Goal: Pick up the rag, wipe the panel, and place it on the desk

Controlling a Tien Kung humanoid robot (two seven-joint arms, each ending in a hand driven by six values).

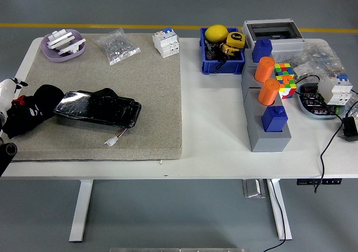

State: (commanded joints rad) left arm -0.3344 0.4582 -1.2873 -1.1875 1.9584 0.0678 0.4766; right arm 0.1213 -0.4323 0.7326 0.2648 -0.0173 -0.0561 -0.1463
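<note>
The panel [98, 110] is a glossy black slab lying on the grey felt mat [145, 95], left of the mat's middle. A dark crumpled lump that looks like the rag [106, 93] lies against the panel's left end. My left hand [43, 98] comes in from the left edge as a white shape with black fingertips. It is raised a little above the mat, away from the panel. I cannot make out how it is posed. My right arm is out of view.
A purple dish with white parts [62, 45], a bag of small parts [116, 45] and a white breaker [166, 42] stand along the mat's far edge. A small white connector [113, 140] lies near the panel. A blue bin [222, 53], grey blocks with orange cylinders [267, 106] and cables [327, 145] fill the right side.
</note>
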